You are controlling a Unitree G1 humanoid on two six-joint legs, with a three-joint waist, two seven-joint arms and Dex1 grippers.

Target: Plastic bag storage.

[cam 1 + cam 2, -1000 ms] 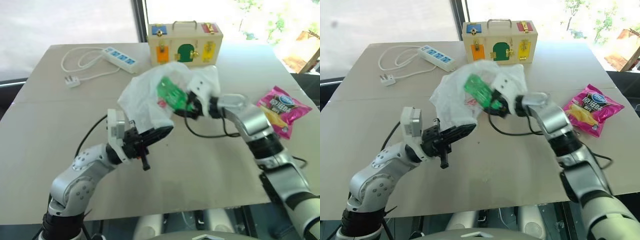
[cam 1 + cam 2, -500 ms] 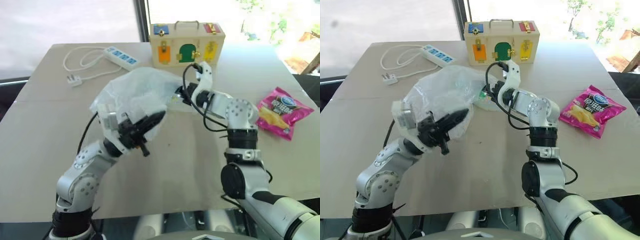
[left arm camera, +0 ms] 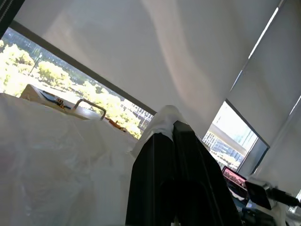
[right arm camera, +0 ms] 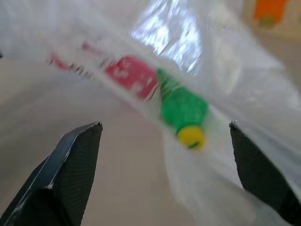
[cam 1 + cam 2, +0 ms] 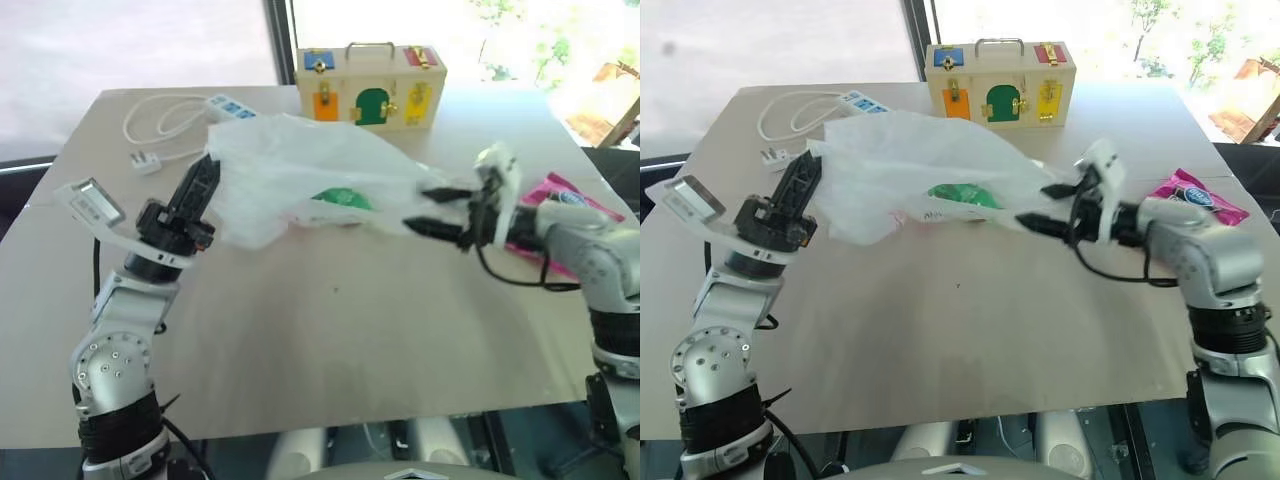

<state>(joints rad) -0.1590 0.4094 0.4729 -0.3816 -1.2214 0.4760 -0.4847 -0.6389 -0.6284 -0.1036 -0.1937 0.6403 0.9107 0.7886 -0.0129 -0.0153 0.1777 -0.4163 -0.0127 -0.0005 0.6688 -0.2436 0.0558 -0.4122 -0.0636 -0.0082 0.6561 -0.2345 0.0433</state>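
The plastic bag (image 5: 300, 170) is pulled out into a long translucent white sheet above the table, with green and red marks showing through it. My left gripper (image 5: 207, 168) is shut on its left edge and points up and forward; in the left wrist view white plastic sits pinched at the tips of the closed fingers (image 3: 181, 155). My right gripper (image 5: 417, 208) stands open at the bag's right end, its jaws wide apart and facing the bag. In the right wrist view the bag (image 4: 188, 56) hangs just ahead of the spread fingers (image 4: 75, 160).
A wooden box (image 5: 370, 85) with coloured doors stands at the table's far edge behind the bag. A white power strip (image 5: 232, 106) and its plug (image 5: 145, 160) lie at the far left. A pink chip packet (image 5: 1200, 193) lies behind my right forearm.
My left gripper has swung left and up with the bag, stretching it out from a bunched lump. My right gripper has opened wide and moved right, away from the box.
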